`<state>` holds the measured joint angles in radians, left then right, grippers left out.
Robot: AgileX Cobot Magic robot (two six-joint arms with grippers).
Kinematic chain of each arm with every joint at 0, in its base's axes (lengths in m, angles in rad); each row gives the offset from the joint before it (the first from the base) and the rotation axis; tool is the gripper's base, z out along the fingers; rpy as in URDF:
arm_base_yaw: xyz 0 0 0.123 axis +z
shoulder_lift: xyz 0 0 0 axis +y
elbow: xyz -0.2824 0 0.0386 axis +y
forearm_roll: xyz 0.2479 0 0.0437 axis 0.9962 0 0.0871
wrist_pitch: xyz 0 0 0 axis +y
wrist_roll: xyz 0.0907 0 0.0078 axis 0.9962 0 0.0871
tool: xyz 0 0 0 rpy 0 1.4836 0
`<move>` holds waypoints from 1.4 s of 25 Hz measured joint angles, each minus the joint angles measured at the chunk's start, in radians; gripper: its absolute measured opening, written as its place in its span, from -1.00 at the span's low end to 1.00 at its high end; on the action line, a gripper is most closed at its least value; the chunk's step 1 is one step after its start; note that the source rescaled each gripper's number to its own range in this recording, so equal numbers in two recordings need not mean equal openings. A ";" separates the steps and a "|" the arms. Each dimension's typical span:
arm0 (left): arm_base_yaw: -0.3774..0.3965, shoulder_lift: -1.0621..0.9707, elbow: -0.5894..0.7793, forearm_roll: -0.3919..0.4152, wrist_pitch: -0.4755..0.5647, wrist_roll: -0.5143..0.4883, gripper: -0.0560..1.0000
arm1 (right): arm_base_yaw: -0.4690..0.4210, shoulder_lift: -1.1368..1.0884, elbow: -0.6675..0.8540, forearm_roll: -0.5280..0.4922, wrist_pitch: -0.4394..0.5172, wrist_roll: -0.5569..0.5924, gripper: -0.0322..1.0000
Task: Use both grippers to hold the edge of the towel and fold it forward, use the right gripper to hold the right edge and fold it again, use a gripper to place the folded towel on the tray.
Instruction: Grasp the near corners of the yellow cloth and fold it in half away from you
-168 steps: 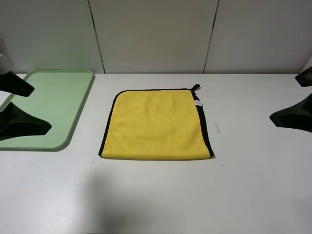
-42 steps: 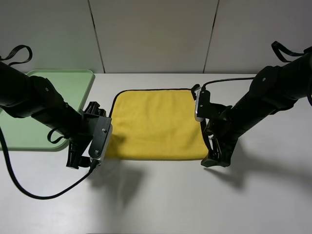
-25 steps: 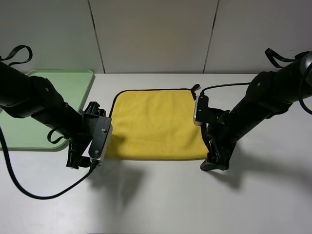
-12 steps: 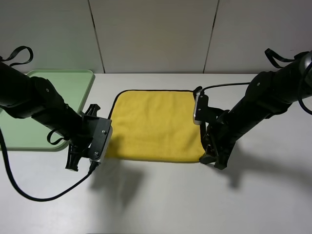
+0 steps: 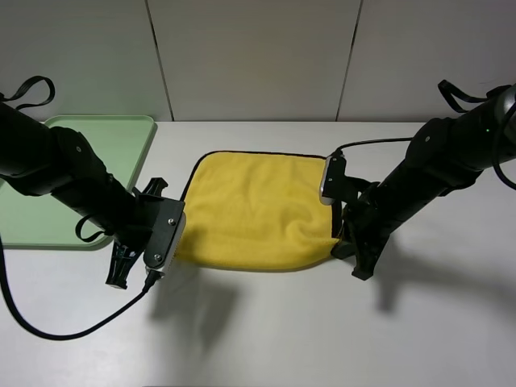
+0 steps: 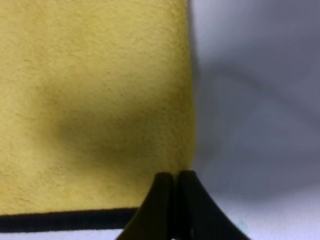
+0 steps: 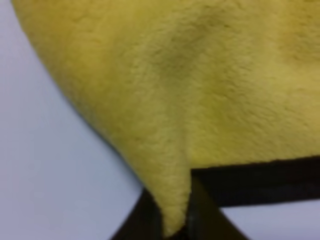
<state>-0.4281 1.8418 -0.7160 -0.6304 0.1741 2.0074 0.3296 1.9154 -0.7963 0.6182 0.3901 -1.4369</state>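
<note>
I find the right gripper (image 7: 175, 227) clamped on the towel (image 5: 258, 205) at its near right corner, which is lifted. The left gripper (image 6: 175, 176) has its jaws together at the near left corner; cloth between them is unconfirmed. The towel lies on the table (image 5: 266, 339), apart from the tray (image 5: 121, 129).

The left pincer (image 6: 175, 176) and right pincer (image 7: 175, 231) point downward, the 2 clamped closed.

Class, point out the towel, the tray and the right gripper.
towel (image 5: 250, 210): high view, centre of the yellow cloth.
tray (image 5: 121, 137): high view, bare green floor near its back.
right gripper (image 7: 175, 227): right wrist view, between its fingertips pinching the towel.
</note>
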 joint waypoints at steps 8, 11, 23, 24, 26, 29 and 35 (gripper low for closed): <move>0.000 -0.007 0.000 0.000 0.000 0.000 -0.89 | 0.000 -0.036 0.003 -0.013 0.057 0.045 -0.94; 0.000 -0.053 0.000 0.000 0.000 -0.013 -0.89 | 0.000 -0.076 0.003 -0.014 0.067 0.057 -0.94; 0.000 -0.350 0.001 0.001 0.043 -0.151 -0.89 | 0.000 -0.308 0.004 -0.051 0.174 0.166 -0.94; 0.000 -0.373 0.001 0.004 0.056 -0.162 -0.89 | 0.000 -0.330 0.004 -0.060 0.188 0.180 -0.94; 0.000 -0.409 0.001 0.029 0.077 -0.198 -0.89 | 0.000 -0.392 0.004 -0.095 0.227 0.228 -0.94; 0.000 -0.461 0.001 0.148 0.122 -0.311 -0.89 | 0.000 -0.436 0.004 -0.124 0.255 0.270 -0.94; -0.001 -0.533 0.002 0.513 0.188 -0.666 -0.89 | 0.000 -0.522 0.004 -0.172 0.297 0.359 -0.94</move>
<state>-0.4295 1.3084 -0.7145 -0.1172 0.3626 1.3416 0.3296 1.3933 -0.7926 0.4457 0.6870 -1.0779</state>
